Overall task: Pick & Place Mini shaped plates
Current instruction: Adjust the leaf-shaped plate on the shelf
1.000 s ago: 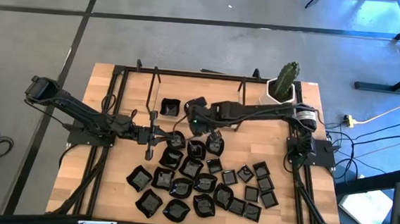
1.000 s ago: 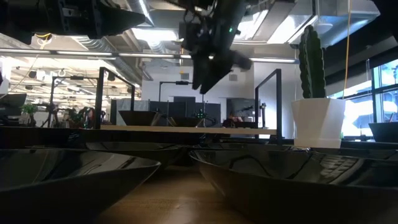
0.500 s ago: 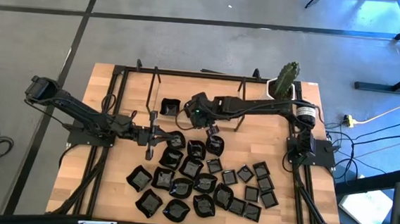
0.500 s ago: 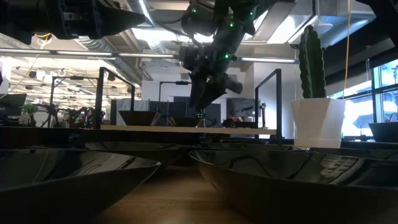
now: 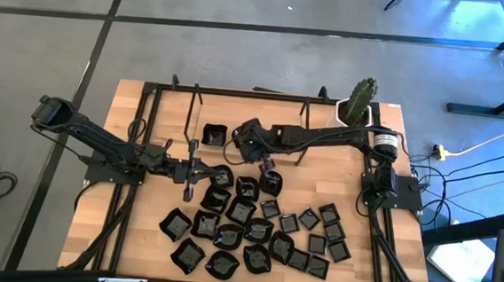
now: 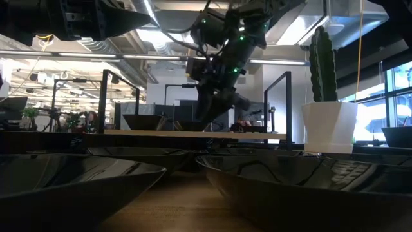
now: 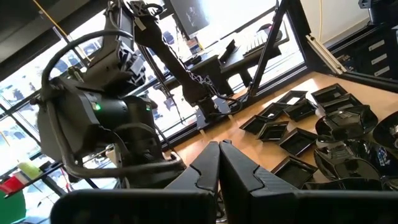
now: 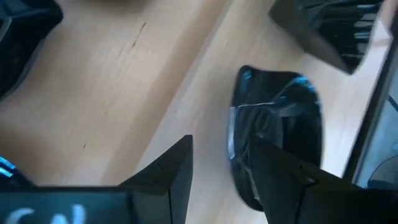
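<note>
- Plates (image 5: 250,230) clustered mid-table toward the front; no shared long axis.
- Two plates sit apart at the back.
- Right gripper (image 5: 234,142) beside them, fingers apart; contact unclear.
- Left gripper (image 5: 198,169) fingers together, empty, at cluster's left edge.
- Low view: near plates cropped.

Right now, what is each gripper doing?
Left gripper: jaws shut, holding nothing.
Right gripper: jaws apart around the rim of a black mini plate; hold not confirmed.

Right gripper (image 5: 234,141) stayed by the mini shaped plates (image 5: 245,219) near the rear rail, lower now.
</note>
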